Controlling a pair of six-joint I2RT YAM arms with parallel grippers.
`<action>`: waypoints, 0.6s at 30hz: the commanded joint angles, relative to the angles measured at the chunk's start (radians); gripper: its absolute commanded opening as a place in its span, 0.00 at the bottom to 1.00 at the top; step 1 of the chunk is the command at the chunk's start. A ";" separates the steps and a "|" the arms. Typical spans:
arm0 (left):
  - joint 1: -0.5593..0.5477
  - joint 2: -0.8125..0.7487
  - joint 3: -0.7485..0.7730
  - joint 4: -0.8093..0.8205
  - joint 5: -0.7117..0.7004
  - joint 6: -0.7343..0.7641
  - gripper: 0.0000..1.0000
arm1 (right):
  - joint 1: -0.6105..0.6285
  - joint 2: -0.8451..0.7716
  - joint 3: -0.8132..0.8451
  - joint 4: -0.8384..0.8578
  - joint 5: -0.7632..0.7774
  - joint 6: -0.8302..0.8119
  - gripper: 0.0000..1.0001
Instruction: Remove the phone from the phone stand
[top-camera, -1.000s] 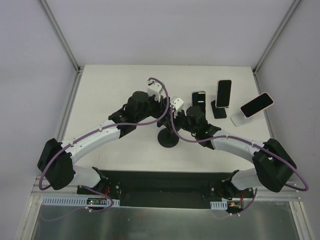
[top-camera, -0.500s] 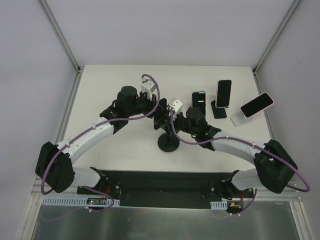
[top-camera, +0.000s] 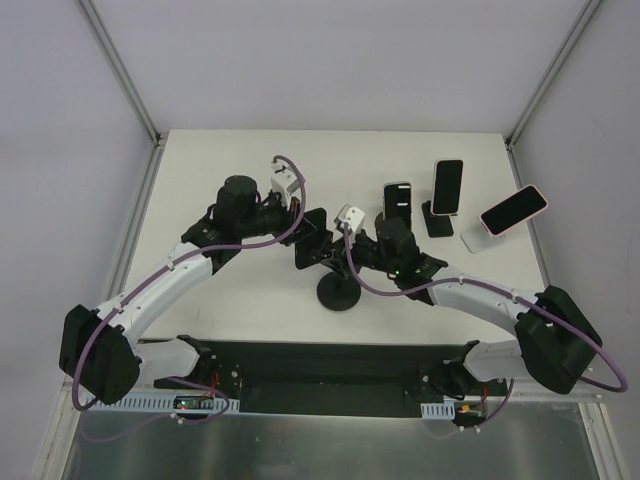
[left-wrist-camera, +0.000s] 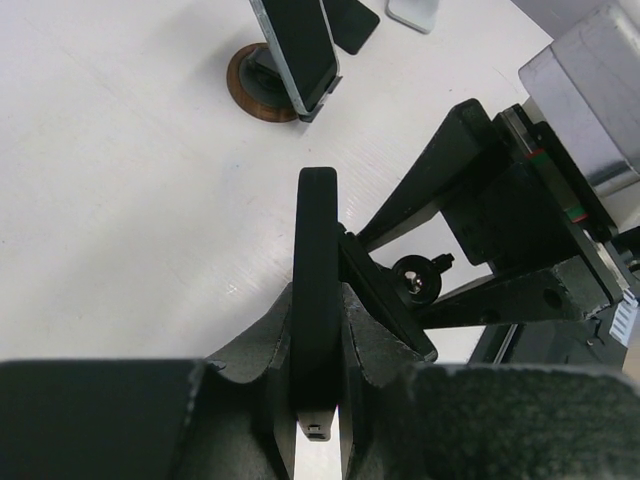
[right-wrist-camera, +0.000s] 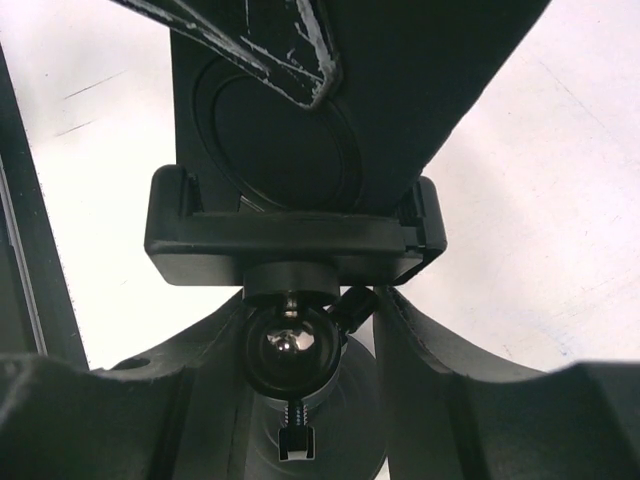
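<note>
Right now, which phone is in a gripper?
The black phone edge-on in the left gripper, over the stand the right gripper holds; the other three sit on stands farther right.

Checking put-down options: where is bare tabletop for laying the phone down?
Bare table runs along the far edge, widest at the far-left corner; there is also a near strip left of the black stand base. Crowded: the far right, with three other phones on stands.

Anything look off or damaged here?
Only wear: white scuffs on the left finger pressing the phone, seen in the right wrist view. The phone is seated in the stand cradle; nothing looks spilled or broken.
</note>
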 joint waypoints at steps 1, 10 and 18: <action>0.058 -0.042 0.002 0.023 -0.111 0.045 0.00 | 0.014 -0.040 -0.045 -0.123 -0.052 0.012 0.01; 0.058 -0.184 -0.055 -0.002 -0.049 -0.047 0.00 | 0.014 -0.035 -0.039 -0.063 0.030 0.021 0.01; 0.056 -0.335 -0.090 -0.176 -0.297 -0.102 0.00 | 0.014 0.014 0.034 -0.013 0.125 0.018 0.01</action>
